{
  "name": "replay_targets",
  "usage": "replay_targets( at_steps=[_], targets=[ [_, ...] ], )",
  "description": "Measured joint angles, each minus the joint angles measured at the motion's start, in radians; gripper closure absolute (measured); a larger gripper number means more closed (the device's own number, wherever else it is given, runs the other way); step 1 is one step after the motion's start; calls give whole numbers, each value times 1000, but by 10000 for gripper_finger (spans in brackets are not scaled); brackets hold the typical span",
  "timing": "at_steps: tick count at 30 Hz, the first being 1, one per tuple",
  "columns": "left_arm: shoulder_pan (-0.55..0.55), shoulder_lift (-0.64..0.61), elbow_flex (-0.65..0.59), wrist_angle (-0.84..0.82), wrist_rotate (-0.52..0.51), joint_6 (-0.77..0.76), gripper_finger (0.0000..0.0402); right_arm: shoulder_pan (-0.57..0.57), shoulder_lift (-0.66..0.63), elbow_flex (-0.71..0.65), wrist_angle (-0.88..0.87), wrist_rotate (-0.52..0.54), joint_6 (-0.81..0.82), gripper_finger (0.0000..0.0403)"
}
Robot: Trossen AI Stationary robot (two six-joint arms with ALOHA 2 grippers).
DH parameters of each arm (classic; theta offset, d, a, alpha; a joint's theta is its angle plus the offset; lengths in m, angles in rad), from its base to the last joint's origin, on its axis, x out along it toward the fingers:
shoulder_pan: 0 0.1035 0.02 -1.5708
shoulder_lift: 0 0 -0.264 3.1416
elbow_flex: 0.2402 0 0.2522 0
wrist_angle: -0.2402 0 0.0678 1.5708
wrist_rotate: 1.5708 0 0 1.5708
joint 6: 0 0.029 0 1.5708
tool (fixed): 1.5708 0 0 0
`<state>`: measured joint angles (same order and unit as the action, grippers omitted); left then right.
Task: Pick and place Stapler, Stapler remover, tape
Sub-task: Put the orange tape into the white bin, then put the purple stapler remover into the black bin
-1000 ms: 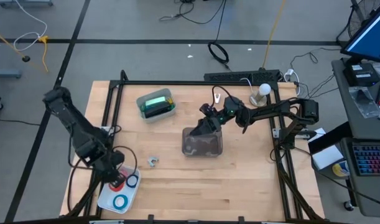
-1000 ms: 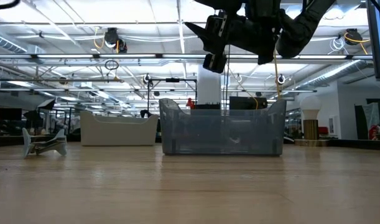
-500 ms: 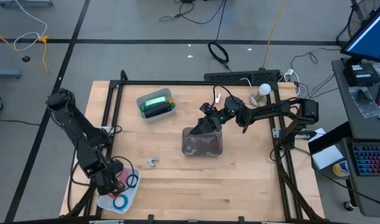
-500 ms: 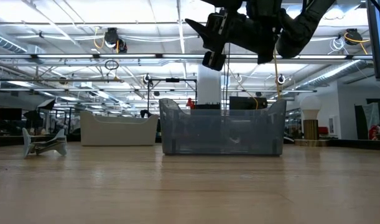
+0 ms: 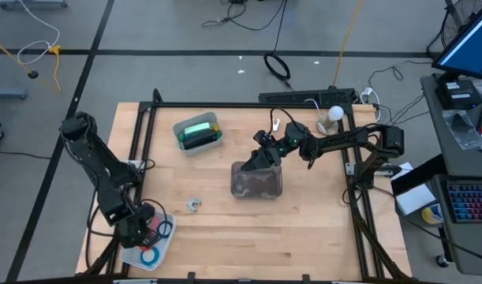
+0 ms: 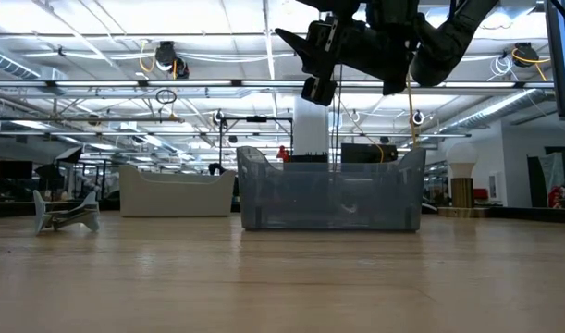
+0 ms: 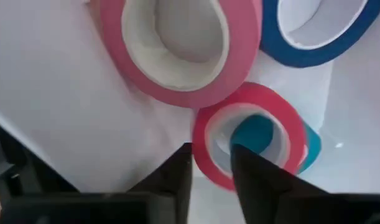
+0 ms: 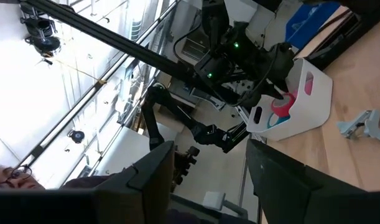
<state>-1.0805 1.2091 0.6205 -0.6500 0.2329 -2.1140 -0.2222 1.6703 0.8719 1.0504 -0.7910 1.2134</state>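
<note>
Table surface: pale wood table, workshop floor beyond.
Near left: white tray with tape rolls; left gripper down among them, jaws slightly spread, straddling one side of a red roll.
Risk: thin bite could slip; neighbouring rolls touch and may drag.
Middle: staple remover loose; right gripper above clear bin, jaws spread, empty.
Far: stapler in its container.

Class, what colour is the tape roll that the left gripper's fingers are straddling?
Red, with a pale core: the small tape roll. The left wrist view shows it best.
</note>
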Motion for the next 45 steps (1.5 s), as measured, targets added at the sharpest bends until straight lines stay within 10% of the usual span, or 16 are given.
replay_targets(
  at_steps=[12, 22, 33, 39, 45],
  targets=[
    [39, -95, 12, 48, -33, -69, 205, -3, 0, 0, -3, 0, 60, 206],
    [39, -327, 71, 49, -654, 40, 246, -99, -53, 0, 41, 5, -260, 209],
    [127, -466, 71, -17, -1367, 515, 254, -269, -244, 129, -826, 204, -741, 268],
    [265, -470, 71, -81, -1372, 694, 254, -331, -248, 243, -1303, 493, -778, 295],
    [434, -471, 71, -88, -1282, 872, 254, -401, -229, 249, -1420, 581, -738, 323]
  ],
)
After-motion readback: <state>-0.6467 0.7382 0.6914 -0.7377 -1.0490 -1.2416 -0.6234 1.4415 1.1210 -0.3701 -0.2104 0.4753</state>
